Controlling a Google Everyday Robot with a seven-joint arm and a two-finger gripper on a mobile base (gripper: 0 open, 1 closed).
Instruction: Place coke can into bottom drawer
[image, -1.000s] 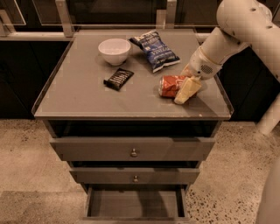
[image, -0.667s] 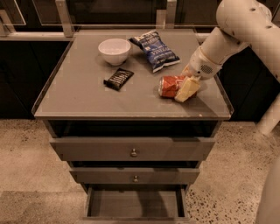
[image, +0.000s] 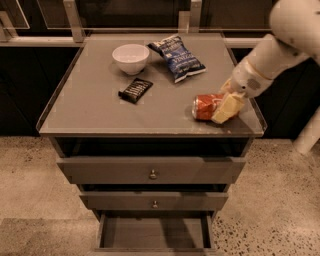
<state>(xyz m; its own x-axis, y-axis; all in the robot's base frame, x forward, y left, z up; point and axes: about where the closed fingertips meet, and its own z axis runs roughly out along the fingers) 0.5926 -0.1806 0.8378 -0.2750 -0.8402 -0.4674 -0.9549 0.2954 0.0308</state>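
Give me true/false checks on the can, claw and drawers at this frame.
1. The coke can lies on its side on the cabinet top. True.
2. The bottom drawer is shut. False: it stands open, with the can not in it.
3. The claw is at the can, near the top's right front corner. True.
4. The white bowl sits in the bottom drawer. False: it stands on the cabinet top beside the blue chip bag.
5. A dark snack bar lies in front of the bowl. True.
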